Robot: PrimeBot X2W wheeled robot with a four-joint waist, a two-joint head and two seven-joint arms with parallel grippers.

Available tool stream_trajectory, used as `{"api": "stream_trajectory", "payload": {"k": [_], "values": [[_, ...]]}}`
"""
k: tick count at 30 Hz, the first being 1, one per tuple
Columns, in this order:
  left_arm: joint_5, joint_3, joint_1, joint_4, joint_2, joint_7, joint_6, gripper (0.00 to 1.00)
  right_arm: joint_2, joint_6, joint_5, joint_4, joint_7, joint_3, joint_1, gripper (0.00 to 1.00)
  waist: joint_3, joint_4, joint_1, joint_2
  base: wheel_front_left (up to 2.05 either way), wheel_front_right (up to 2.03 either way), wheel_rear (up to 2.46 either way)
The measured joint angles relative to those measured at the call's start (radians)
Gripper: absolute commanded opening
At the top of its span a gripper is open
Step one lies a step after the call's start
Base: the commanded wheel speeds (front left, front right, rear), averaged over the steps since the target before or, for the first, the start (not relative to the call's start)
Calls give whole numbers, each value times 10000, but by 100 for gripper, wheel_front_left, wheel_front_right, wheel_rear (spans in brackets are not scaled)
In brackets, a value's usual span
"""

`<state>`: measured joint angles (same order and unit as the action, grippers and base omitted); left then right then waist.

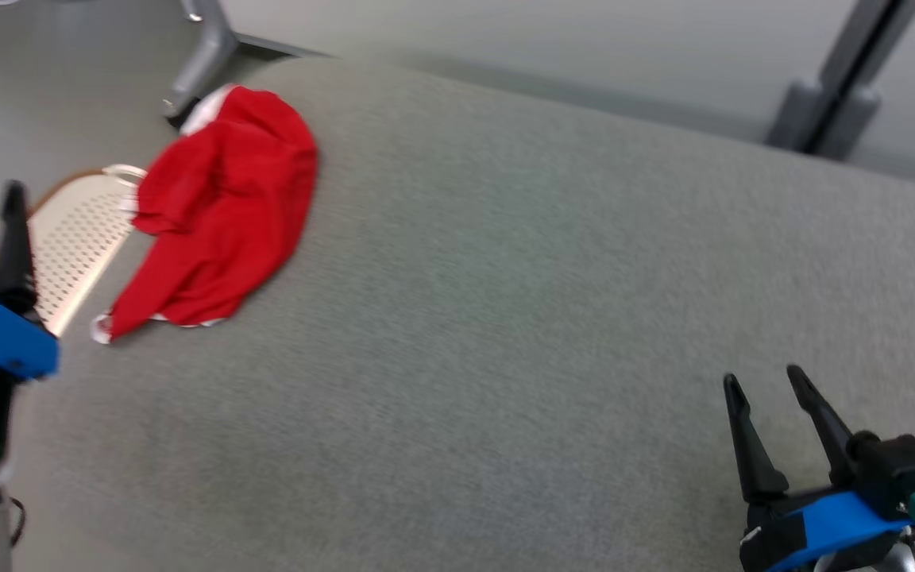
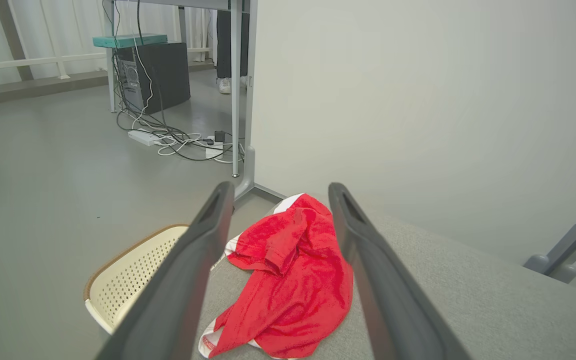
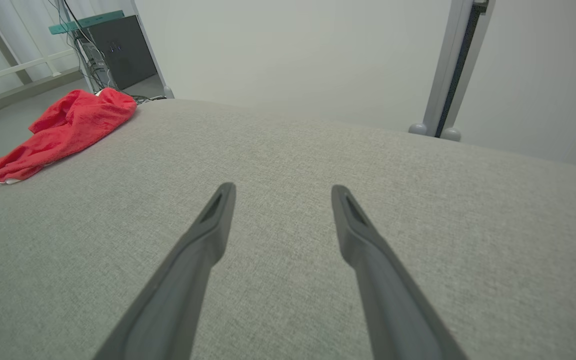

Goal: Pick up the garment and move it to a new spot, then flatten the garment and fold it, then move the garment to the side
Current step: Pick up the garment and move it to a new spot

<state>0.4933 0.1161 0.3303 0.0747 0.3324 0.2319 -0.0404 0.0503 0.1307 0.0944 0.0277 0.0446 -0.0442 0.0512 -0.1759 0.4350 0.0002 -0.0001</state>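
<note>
In the head view the garment (image 1: 219, 214), red and crumpled, lay at the far left corner of the grey cloth-topped bench (image 1: 505, 318), beside a cream perforated basket (image 1: 80, 238). The right tool (image 1: 763, 377) hung open, well apart from it.

In the left wrist view the left tool (image 2: 279, 189) stood open and empty, its fingers framing the garment (image 2: 293, 270). Beyond were the grey floor (image 2: 43, 175), tangled cables (image 2: 178, 142) and a dark computer tower (image 2: 155, 75).

In the right wrist view the right tool (image 3: 282, 189) gaped over the bench, with the garment (image 3: 63, 130) far to the left.

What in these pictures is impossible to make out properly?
- Red garment: crumpled in every view, so its type and underside are hidden.
- Left pincer: head view's left edge cuts off one finger.
- Cream perforated basket: left wrist view, partly behind a finger; full shape unclear.
</note>
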Motion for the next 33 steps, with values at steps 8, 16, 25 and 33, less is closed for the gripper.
{"api": "stream_trajectory", "payload": {"k": [8,16,25,33], "values": [[1114,853,1525,2217,581,1060,140,100,497,0,-257,1212,-514,504,-706,100,-1836,-1464,1,4,0,0,0],[1793,1601,2780,3816,1398,1484,221,100,767,-2,-280,2104,-614,872,-1302,100,-3659,-2606,1,4,0,0,0],[2098,1601,4126,5749,1730,1850,245,100,784,0,-278,2426,-617,1058,-1502,100,-4542,-3339,-1,4,0,0,0],[2577,1574,4753,7315,1942,3235,297,0,732,0,-307,2571,-598,993,-1513,100,-4529,-3728,-6,-2,0,0,0]]}}
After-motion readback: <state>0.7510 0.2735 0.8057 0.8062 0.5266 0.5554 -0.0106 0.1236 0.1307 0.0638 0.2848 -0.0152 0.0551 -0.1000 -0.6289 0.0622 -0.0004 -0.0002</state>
